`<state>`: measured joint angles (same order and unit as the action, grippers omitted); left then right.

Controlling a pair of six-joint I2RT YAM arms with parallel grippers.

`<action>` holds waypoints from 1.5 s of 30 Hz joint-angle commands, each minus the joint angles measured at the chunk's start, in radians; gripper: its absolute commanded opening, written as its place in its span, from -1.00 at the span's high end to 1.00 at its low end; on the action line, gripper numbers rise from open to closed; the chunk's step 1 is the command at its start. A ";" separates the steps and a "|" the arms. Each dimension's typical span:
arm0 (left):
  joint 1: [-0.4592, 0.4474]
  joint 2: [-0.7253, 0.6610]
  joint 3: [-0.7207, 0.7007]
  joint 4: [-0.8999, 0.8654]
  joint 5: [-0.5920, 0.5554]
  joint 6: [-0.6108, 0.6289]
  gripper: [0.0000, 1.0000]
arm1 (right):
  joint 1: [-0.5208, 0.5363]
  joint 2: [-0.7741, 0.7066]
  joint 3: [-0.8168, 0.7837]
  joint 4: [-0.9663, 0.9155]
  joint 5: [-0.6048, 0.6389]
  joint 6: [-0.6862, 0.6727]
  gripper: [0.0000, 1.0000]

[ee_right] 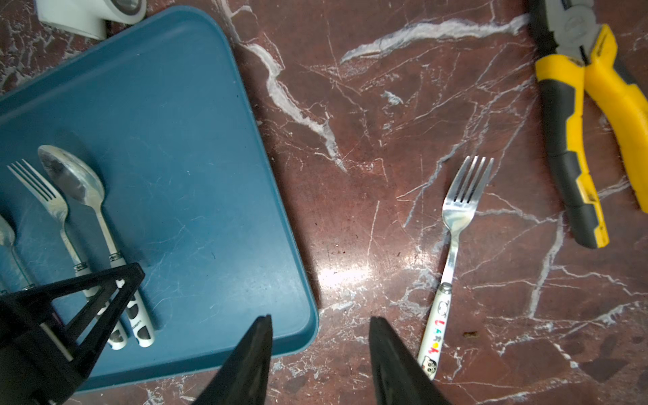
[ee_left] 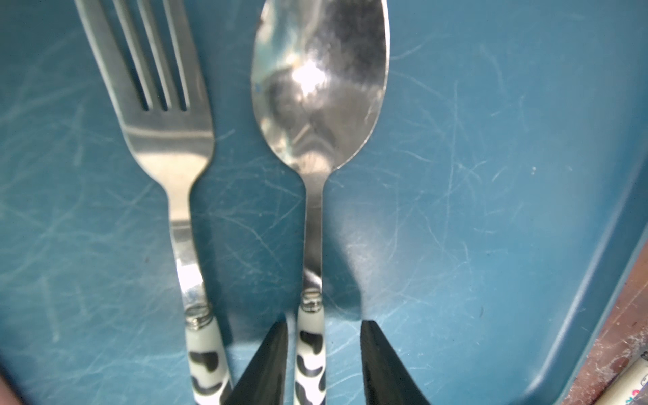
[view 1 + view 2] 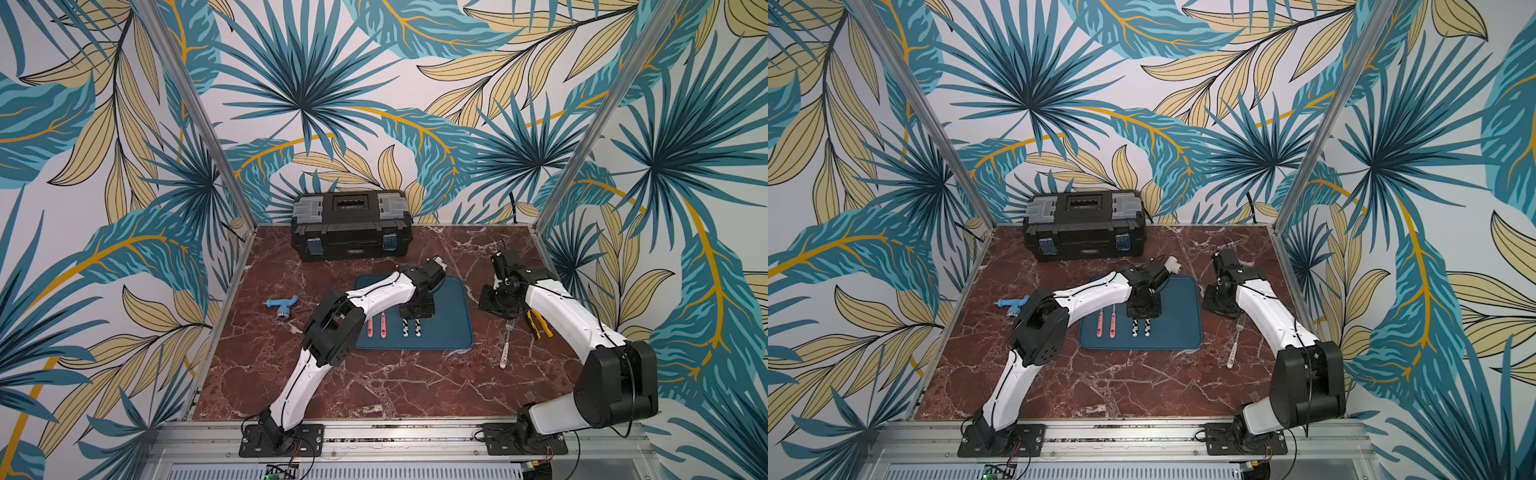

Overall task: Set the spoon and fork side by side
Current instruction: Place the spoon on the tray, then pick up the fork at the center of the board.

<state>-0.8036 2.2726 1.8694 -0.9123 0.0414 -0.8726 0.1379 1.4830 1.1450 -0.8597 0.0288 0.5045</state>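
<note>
The fork with the cartoon handle (image 1: 452, 252) lay nearest on the bare marble desk (image 3: 374, 386), towards its right edge, just beside the right gripper (image 1: 321, 350), whose fingers stood apart over the desk with nothing between them. Yellow pliers (image 1: 578, 115) lay a little further right of that fork.

Beyond it, mid-desk, sat the blue tray (image 3: 457, 332). On the tray, near its front edge, two pairs lay with handles towards the front: a pink-handled pair (image 3: 376, 326) on the left, then the cow-patterned fork (image 2: 168, 147) and the cow-patterned spoon (image 2: 317, 87), close and roughly parallel but not touching. The left gripper (image 2: 322, 357) hung low over the spoon's handle. Its fingers (image 2: 266, 357) were spread to either side of the handle, one close against it, the other with clear tray showing between, so they straddled the handle without pinching it.

The placing looked to be at its release. To finish it well, I would let the fingers part fully before any lift, then rise straight up, since the finger near the handle could drag the spoon askew or nudge it into the fork. Any sideways pull should go away from the fork. Whether the lone fork still needs a partner is a judgement I cannot settle from this.

Further back lay a blue fitting (image 3: 282, 305) near the desk's left edge, a white fitting (image 1: 87, 14) just behind the tray, and a black toolbox (image 3: 351, 224) against the back edge.
</note>
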 commanded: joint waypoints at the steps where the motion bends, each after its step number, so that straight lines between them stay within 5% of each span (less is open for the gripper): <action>1: -0.001 -0.042 0.041 -0.046 -0.034 0.027 0.21 | -0.004 -0.013 -0.018 0.002 -0.001 -0.005 -0.03; 8: -0.038 -0.151 0.145 -0.134 -0.139 0.061 0.21 | -0.007 -0.015 -0.021 -0.006 0.035 0.002 -0.04; 14: -0.068 -0.280 0.147 -0.027 -0.111 0.113 0.21 | -0.031 -0.016 -0.060 -0.046 0.125 0.061 -0.10; 24: -0.051 -0.692 -0.393 0.311 -0.253 0.253 -0.09 | -0.160 -0.055 -0.255 -0.050 0.123 0.115 -0.11; 33: 0.035 -0.911 -0.689 0.353 -0.267 0.242 -0.18 | -0.184 0.019 -0.326 0.031 0.029 0.092 -0.09; 39: 0.095 -0.986 -0.821 0.347 -0.263 0.229 -0.14 | -0.185 0.079 -0.327 0.083 0.018 0.094 0.16; 45: 0.117 -1.034 -0.865 0.329 -0.273 0.217 -0.10 | -0.185 0.079 -0.339 0.089 0.019 0.092 0.65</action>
<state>-0.6922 1.2694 1.0374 -0.5888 -0.2184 -0.6479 -0.0425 1.5543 0.8295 -0.7803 0.0364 0.5922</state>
